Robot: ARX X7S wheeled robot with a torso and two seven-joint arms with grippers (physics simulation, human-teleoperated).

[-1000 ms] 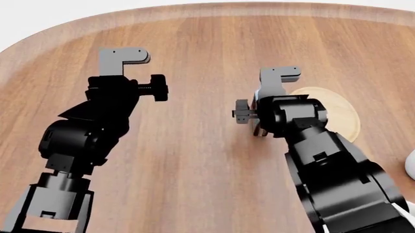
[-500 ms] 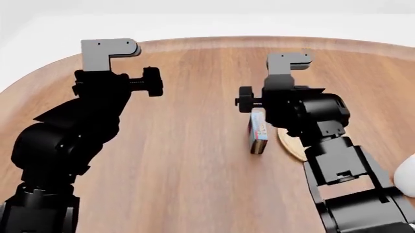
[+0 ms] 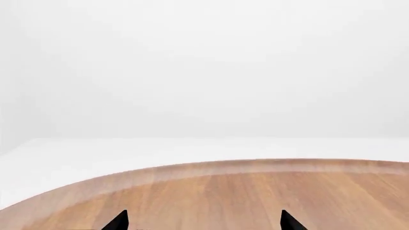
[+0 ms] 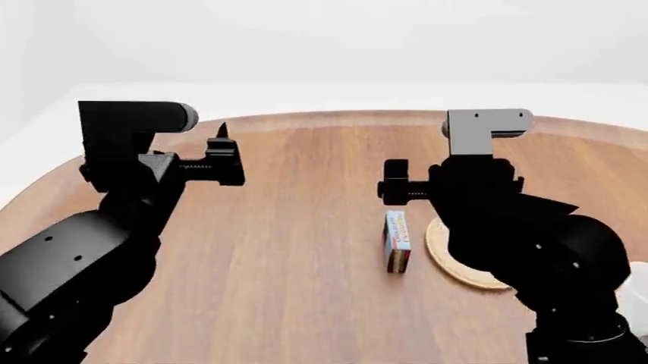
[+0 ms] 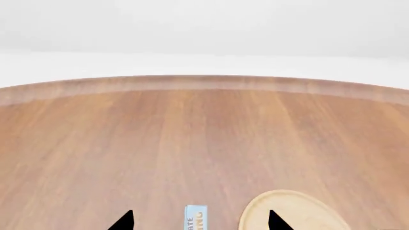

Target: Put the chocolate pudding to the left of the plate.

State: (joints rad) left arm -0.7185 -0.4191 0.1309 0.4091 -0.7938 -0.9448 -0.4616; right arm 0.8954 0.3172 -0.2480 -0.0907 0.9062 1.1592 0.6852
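Observation:
The chocolate pudding [image 4: 397,241] is a small blue and white carton with dark brown edges. It stands on edge on the wooden table [image 4: 294,303], free of any grip, just left of the tan round plate [image 4: 457,262]. My right arm [image 4: 496,205] is raised above them. In the right wrist view my right gripper [image 5: 199,224] is open and empty, with the pudding [image 5: 195,218] and the plate [image 5: 294,211] on the table below it. My left gripper [image 3: 204,225] is open and empty, high over the table's far left part.
A white mug [image 4: 638,277] shows at the right edge of the head view, close to my right arm. The table's curved far edge [image 4: 335,117] runs behind both arms. My left arm [image 4: 111,220] fills the left foreground.
Both arms have risen and the head view has tilted up. My right gripper has lifted away from the pudding, which now stands uncovered left of the plate.

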